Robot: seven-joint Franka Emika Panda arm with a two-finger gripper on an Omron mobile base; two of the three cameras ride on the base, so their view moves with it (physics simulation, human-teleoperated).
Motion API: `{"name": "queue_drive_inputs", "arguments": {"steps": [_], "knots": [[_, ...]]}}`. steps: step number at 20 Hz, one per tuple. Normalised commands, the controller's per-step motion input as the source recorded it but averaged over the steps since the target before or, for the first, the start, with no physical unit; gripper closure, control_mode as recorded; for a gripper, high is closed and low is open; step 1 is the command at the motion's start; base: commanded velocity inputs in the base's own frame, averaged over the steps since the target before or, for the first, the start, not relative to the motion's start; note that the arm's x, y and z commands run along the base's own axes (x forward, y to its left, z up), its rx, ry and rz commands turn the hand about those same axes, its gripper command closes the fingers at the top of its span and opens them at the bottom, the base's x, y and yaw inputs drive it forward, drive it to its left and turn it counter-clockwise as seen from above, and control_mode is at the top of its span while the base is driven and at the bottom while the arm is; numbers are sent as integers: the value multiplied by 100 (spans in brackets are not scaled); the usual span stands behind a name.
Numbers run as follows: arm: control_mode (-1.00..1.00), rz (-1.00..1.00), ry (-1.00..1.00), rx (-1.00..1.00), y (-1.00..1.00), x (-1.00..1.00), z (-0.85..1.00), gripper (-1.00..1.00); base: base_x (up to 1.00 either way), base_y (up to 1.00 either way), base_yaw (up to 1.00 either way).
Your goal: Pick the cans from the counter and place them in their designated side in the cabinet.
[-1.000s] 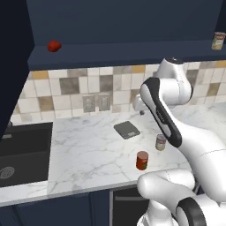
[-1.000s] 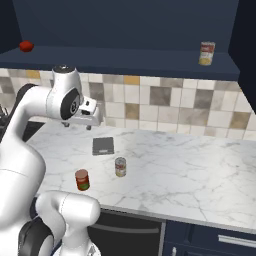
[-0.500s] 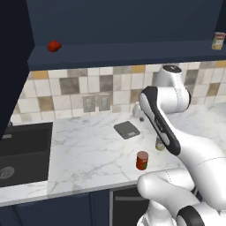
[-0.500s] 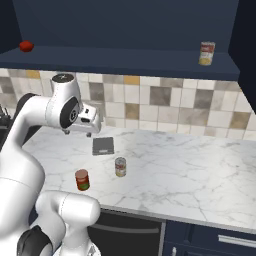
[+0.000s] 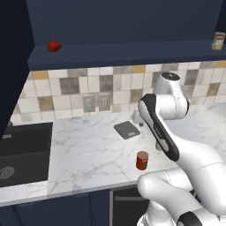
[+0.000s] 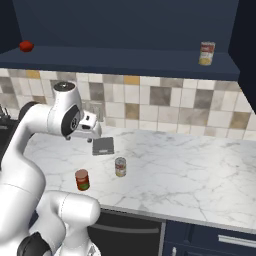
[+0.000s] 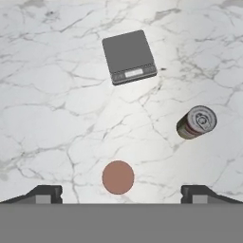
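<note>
Directly above the red-and-green cylindrical tin near the flat grey scale, the released, wide-open gripper could topple it if descending off-centre.

Even, soft rendered light falls from above, leaving the white marble table bright while the navy cabinet interior stays dim. Shadows are faint, perhaps a slight one beside the labelled can in the hand view. Edges look pixelated; there is no glare or lens distortion.
</note>
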Motion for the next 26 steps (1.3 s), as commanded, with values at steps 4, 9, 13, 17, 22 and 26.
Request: {"name": "queue_drive_inputs", "arguments": {"steps": [4, 9, 13, 17, 22, 26], "knots": [[-100, 0, 0, -1, 0, 0, -26, -100, 0, 0, 0], [-100, 0, 0, -2, 0, 0, -23, -100, 0, 0, 0], [-100, 0, 0, 0, 0, 0, -18, -100, 0, 0, 0], [-100, 0, 0, 0, 0, 0, -14, -100, 0, 0, 0], [-100, 0, 1, 0, 0, 0, -16, -100, 0, 0, 0], [-100, 0, 2, 0, 1, 0, -19, -100, 0, 0, 0]]}}
